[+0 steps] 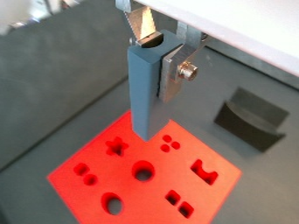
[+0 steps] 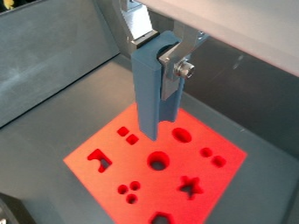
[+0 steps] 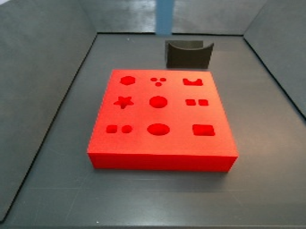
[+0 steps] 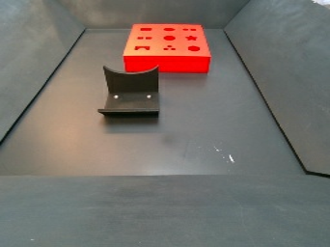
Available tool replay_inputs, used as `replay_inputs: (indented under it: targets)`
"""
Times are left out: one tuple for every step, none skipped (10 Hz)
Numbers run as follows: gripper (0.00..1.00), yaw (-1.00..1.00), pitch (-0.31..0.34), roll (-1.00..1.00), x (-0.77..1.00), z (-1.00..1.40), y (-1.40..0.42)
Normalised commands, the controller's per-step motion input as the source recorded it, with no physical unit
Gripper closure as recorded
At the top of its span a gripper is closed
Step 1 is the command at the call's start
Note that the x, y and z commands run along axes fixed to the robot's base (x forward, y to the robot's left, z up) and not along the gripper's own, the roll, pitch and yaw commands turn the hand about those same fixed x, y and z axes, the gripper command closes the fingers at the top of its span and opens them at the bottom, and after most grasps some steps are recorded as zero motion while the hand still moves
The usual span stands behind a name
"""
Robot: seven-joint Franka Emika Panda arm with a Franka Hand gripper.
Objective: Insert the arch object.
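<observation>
Gripper: mine (image 1: 155, 52), above the red board (image 1: 100, 168), plates closed on a long blue-grey piece (image 1: 145, 87) hanging upright.
Writing: none legible.
Arch object: the blue-grey piece in my gripper; an arch-shaped recess (image 3: 191, 81) shows.
Fixture: (image 4: 130, 93) on floor, apart from board.

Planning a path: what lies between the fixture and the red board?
Nothing: only bare dark floor separates the fixture from the red board, in a side view. The gripper hangs above the board, in a wrist view.
</observation>
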Motion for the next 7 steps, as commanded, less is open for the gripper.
replay_inputs:
  targets:
    - [1.0,-0.37,-0.08,0.03,0.71,-0.58,0.25]
    - [1.0,-0.69,0.0,0.19,0.57,-0.73,0.0]
    - [1.0,-0.85,0.0,0.21,0.4,-0.67,0.0]
    - [1.0,-0.86,0.0,0.21,0.39,-0.66,0.0]
    - [1.0,-0.86,0.0,0.21,0.38,-0.65,0.0]
    - [1.0,-0.87,0.0,0.19,0.37,-0.61,0.0]
    - [1.0,-0.88,0.0,0.13,0.36,-0.53,0.0]
